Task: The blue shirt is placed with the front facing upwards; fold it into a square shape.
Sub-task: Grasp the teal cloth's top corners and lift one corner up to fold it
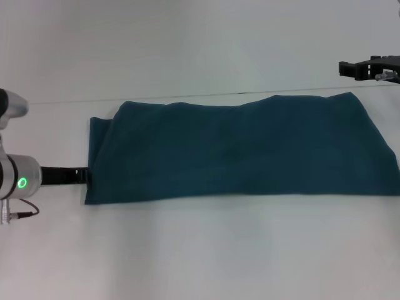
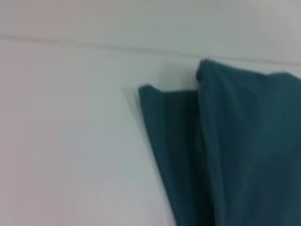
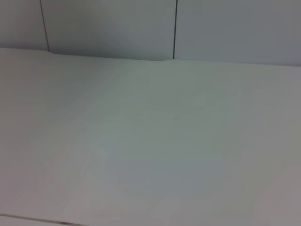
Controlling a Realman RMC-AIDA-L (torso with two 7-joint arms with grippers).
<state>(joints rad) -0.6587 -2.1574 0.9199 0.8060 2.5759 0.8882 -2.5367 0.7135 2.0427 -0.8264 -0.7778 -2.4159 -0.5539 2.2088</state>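
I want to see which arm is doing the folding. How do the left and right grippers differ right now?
The left gripper sits at the left edge of the blue shirt, low at cloth level; the right gripper is off the shirt, beyond its far right corner. The left wrist view shows shirt folds close up; the right wrist view shows only bare table. Both are dark, and neither's finger state is visible.

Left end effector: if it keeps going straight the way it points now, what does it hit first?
The left end effector points steeply down and to the right at the blue shirt, already at its folded left edge; height above the cloth is unclear.
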